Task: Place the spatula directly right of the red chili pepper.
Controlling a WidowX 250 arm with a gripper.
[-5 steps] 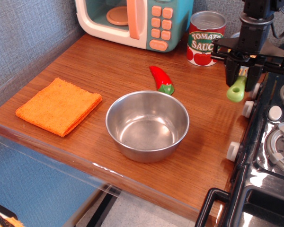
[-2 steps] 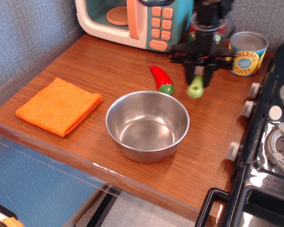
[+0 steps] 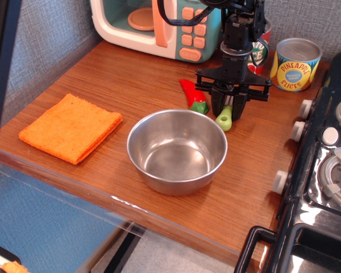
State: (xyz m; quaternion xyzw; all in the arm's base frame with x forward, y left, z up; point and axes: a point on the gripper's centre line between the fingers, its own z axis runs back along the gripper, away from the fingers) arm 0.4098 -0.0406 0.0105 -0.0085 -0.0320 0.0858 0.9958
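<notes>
The red chili pepper [image 3: 191, 94] lies on the wooden counter just behind the steel bowl [image 3: 177, 151], its green stem cap toward the bowl. My gripper [image 3: 228, 106] hangs low directly right of the pepper and is shut on the spatula [image 3: 224, 118]. Only the spatula's light-green handle shows, pointing down below the fingers, close to the counter by the bowl's back rim. Its grey blade is hidden between the fingers.
A toy microwave [image 3: 162, 25] stands at the back. A tomato sauce can [image 3: 258, 48] sits partly behind my arm, a pineapple slices can [image 3: 295, 64] to its right. An orange cloth [image 3: 71, 127] lies at the left. A toy stove [image 3: 324, 170] borders the right.
My gripper has carried the spatula leftward from the stove edge and lowered it beside the chili pepper. The pineapple can is now uncovered and the tomato can partly hidden.
</notes>
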